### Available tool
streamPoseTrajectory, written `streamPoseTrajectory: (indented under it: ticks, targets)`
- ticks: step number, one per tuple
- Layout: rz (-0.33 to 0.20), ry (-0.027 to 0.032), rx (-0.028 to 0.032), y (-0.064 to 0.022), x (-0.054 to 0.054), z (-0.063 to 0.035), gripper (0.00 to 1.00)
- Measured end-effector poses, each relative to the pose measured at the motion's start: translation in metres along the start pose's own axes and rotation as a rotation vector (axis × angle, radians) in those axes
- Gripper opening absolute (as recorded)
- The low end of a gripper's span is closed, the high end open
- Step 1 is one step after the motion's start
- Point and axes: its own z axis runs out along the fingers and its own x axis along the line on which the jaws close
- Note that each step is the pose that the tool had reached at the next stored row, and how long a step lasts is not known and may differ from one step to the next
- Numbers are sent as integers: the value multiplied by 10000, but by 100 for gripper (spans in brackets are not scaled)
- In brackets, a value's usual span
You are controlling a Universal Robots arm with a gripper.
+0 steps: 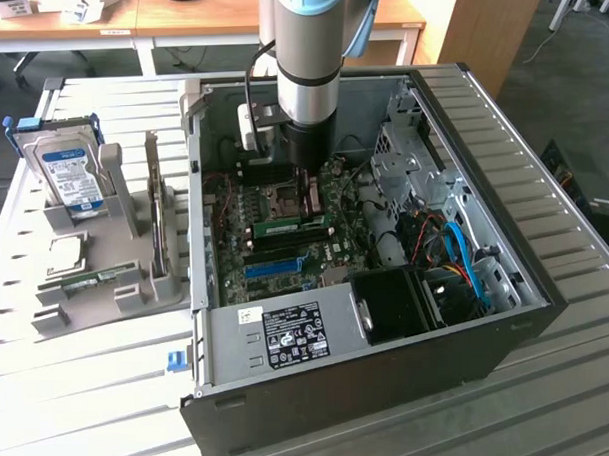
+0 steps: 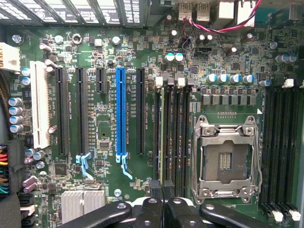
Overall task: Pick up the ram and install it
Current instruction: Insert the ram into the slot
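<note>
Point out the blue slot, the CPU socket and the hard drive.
blue slot (image 2: pixel 120 111): wrist view, middle of its long body.
CPU socket (image 2: pixel 227 161): wrist view, centre of its open frame.
hard drive (image 1: pixel 71 176): exterior view, on its white label.

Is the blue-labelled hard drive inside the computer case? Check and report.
No, the hard drive stands upright in the grey holder on the exterior view's left, outside the computer case.

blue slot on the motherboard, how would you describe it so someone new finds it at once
Start at the open computer case on the slatted table and find the green motherboard inside. In its row of long parallel slots, the blue slot is the only blue one; black slots flank it and a white slot ends the row.
</note>
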Motion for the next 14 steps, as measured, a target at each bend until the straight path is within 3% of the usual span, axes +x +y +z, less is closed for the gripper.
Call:
streamPoseTrajectory:
  ticks: [14]
  targets:
    - [-1, 0, 0, 10, 4, 52, 12]
